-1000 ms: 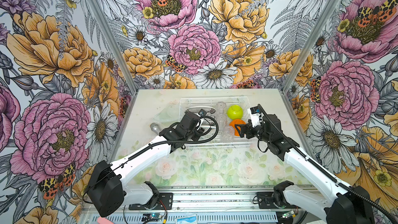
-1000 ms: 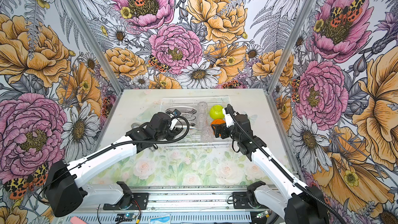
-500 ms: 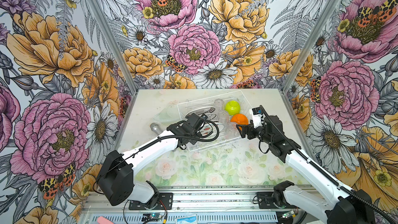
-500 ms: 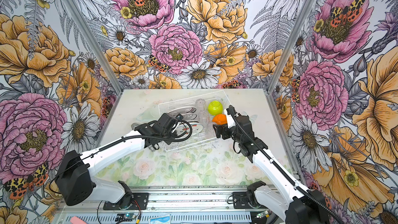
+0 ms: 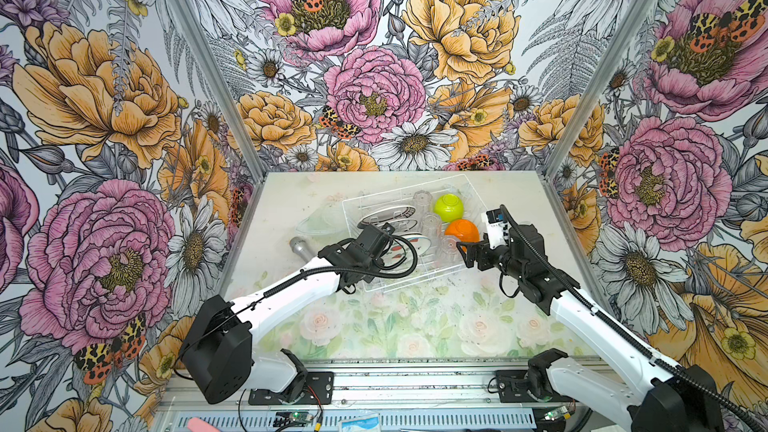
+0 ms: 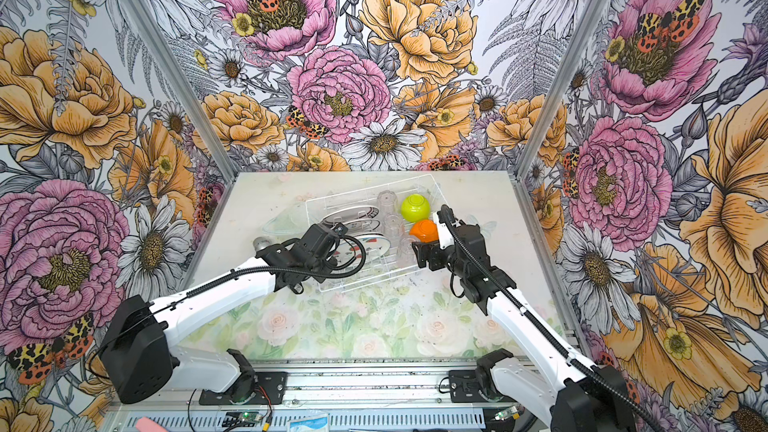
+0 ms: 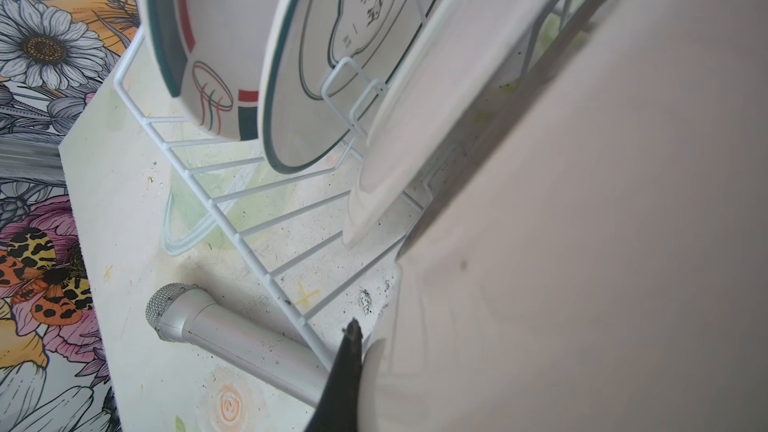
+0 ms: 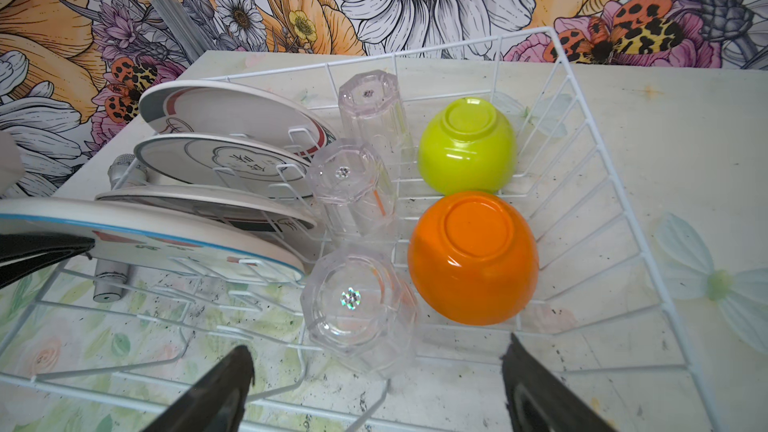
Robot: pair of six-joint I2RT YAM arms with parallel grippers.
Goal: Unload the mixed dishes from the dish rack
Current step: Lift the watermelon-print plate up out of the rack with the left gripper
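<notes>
The white wire dish rack [image 5: 424, 278] sits askew at the table's middle back. In it stand three dark-rimmed plates [image 8: 216, 160], a spotted blue-edged plate [image 8: 166, 238], three upturned clear tumblers [image 8: 353, 309], a lime-green bowl [image 5: 449, 207] and an orange bowl [image 5: 462, 230]. My left gripper [image 5: 397, 248] is shut on the spotted plate [image 7: 582, 243], which still stands in the rack. One black finger [image 7: 347, 367] lies against its rim; the other is hidden behind it. My right gripper [image 8: 378, 351] hangs open over the rack's near right corner, with the nearest tumbler just ahead of its gap, untouched.
A grey metal cylinder [image 5: 300, 248] lies on the table against the rack's left side. A pale green shape is printed on the table behind it, left of the rack. The printed front half of the table [image 5: 395, 326] holds only the two arms.
The left jaws have closed on the spotted plate. The rack has swung askew, its right end farther back. The right gripper has stayed open in almost the same place.
</notes>
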